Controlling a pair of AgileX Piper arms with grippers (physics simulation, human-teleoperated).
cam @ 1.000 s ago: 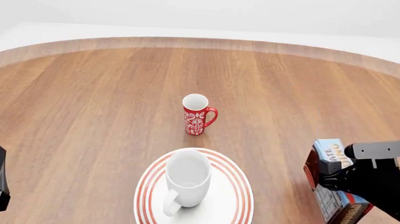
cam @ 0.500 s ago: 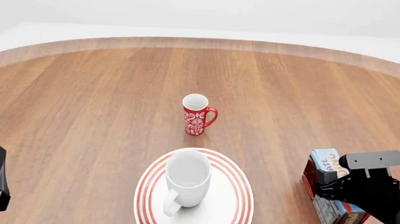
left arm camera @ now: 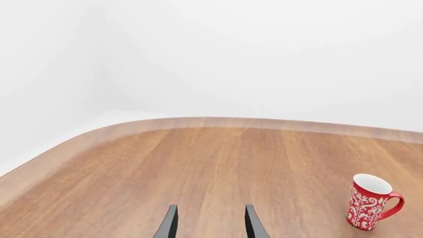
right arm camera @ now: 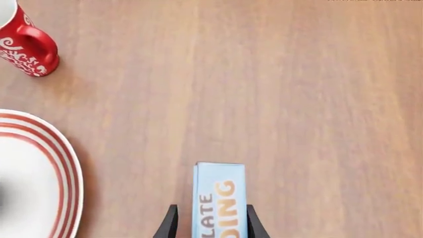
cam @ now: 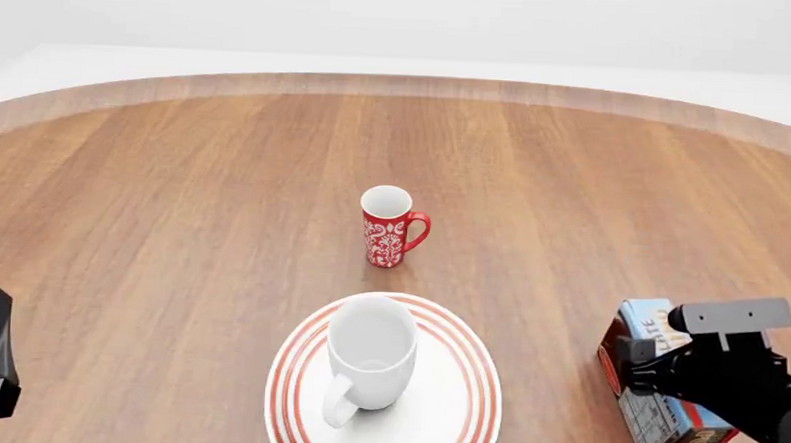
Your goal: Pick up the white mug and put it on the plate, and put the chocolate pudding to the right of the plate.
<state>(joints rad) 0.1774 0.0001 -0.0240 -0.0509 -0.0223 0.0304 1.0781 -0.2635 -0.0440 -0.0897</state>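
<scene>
The right gripper (cam: 656, 378) was open around the pudding (cam: 655, 393) at the lower right of the front view, to the right of the plate (cam: 462, 400) and near it. The left gripper (left arm camera: 210, 224) stood open and empty at the lower left edge. The mug (cam: 369, 366) stood upright on the plate, so that part looked done; only backing the right gripper away seemed left. I counted one plate, one pudding, two mugs — one white, one red mug (cam: 391, 227).
</scene>
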